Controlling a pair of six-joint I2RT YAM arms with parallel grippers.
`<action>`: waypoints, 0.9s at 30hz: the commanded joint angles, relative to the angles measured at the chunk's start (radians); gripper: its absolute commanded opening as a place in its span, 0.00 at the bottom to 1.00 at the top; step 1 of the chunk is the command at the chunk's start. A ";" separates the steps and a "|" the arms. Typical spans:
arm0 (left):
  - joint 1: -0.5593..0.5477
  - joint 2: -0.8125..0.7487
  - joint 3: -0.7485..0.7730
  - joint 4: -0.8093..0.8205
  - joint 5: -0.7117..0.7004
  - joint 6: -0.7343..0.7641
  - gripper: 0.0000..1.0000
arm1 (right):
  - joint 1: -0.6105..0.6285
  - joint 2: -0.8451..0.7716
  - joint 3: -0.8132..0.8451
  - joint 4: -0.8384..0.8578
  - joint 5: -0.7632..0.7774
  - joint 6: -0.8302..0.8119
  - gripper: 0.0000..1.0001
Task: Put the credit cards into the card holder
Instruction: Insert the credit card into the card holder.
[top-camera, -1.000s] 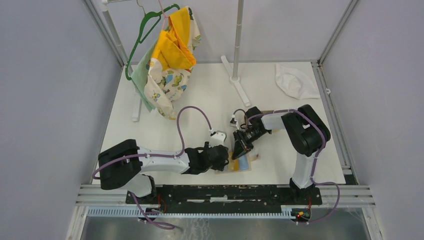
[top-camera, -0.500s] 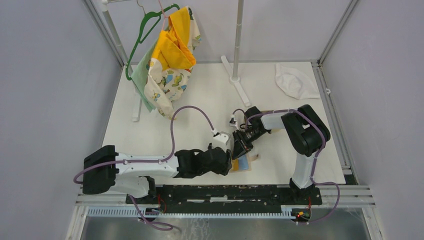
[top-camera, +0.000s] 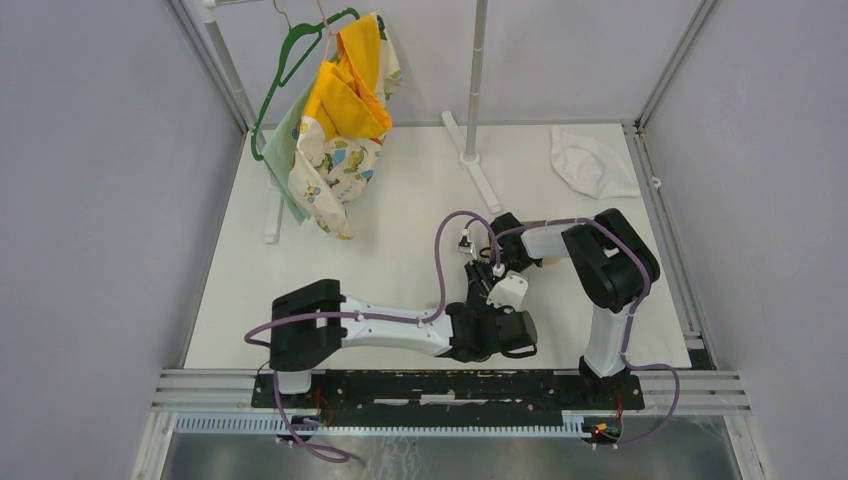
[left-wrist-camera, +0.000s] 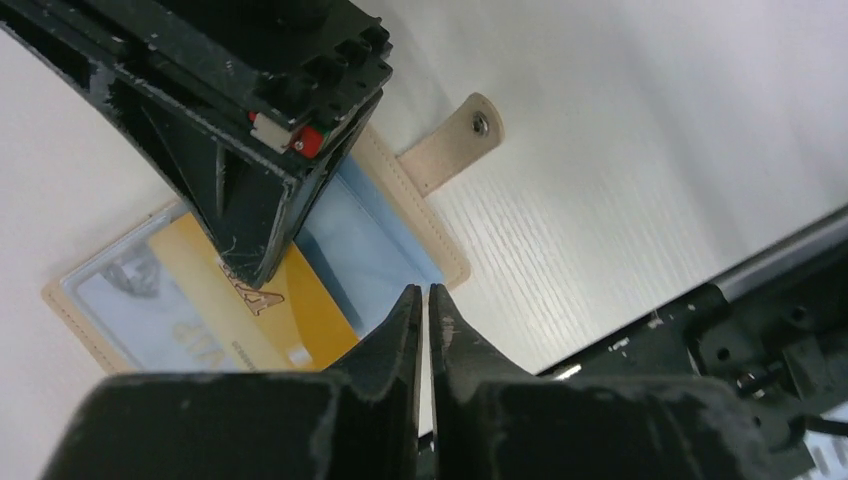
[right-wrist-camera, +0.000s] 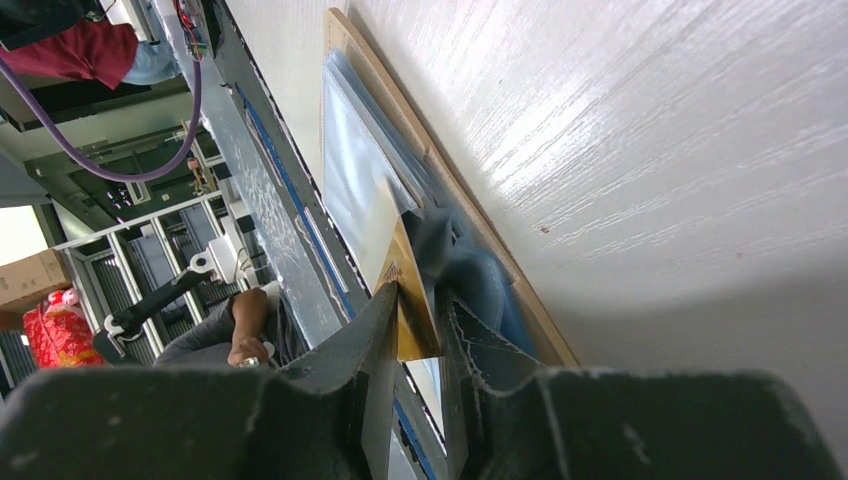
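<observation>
The tan card holder (left-wrist-camera: 440, 235) is lying open on the white counter (left-wrist-camera: 620, 150), a gold credit card (left-wrist-camera: 262, 318) lying on its blue lining. The right claw (right-wrist-camera: 418, 310) is pinching that card's edge, while the left claw (left-wrist-camera: 421, 300) is hovering just beside, nearly closed and empty. A hanger with clothes (top-camera: 335, 110) and a white cloth (top-camera: 590, 162) are sitting well apart at the far side.

table (top-camera: 400, 200): white, wood-grain surface, enclosed by grey walls and a metal frame
hanger (top-camera: 290, 60): green, at the far left corner, hooked on a white rack
clothes (top-camera: 345, 120): yellow and patterned fabric, hanging bunched from the hanger down to the table
stand (top-camera: 476, 120): white pole rising from a flat foot at the far middle of the table
cloth (top-camera: 590, 162): white, crumpled, at the far right corner, well apart from the clothes
rail (top-camera: 430, 385): black strip along the near edge of the table
</observation>
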 joint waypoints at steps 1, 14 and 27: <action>-0.013 0.080 0.111 -0.143 -0.131 -0.069 0.11 | 0.015 0.041 0.005 0.051 0.123 -0.055 0.26; -0.009 0.143 0.140 -0.144 -0.159 -0.067 0.12 | 0.013 0.045 0.005 0.048 0.123 -0.055 0.26; 0.024 0.183 0.135 -0.155 -0.154 -0.086 0.18 | 0.010 0.048 0.003 0.047 0.120 -0.073 0.27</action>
